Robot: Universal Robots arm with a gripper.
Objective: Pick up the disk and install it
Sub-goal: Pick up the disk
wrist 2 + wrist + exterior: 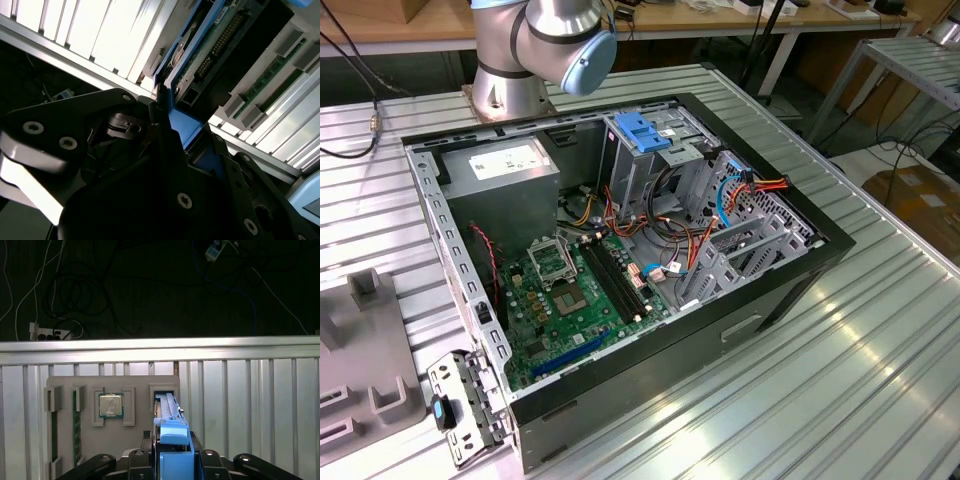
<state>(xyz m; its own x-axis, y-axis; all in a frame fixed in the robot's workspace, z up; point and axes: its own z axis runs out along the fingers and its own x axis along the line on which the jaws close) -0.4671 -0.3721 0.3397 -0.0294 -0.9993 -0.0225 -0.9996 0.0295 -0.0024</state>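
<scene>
Standing on edge in a slot of a grey fixture tray (137,382), the disk (168,407) is seen in the first wrist view with its blue end tab (174,432) turned toward the gripper (173,442). A processor (110,405) is seated in a square recess of the same tray, just beside the disk's slot, and memory modules (76,425) are laid in narrow slots beyond it. The tray is set on a ribbed aluminium table (250,405).

In the second wrist view the green circuit board (220,35) on the disk's face is shown close up, edged by the blue carrier. The tab is clamped between the black fingers (162,130), so the gripper is closed on the disk.

In the exterior view an open computer case (790,290) is laid flat across the middle of the frame. A motherboard (570,300) is exposed in the lower left of the case, a grey power supply (505,165) is mounted at its upper left, and a metal drive cage (640,170) topped by a blue latch (642,130) is placed at upper centre. The robot arm (545,40) is seen at the top of the frame, left of centre.
</scene>
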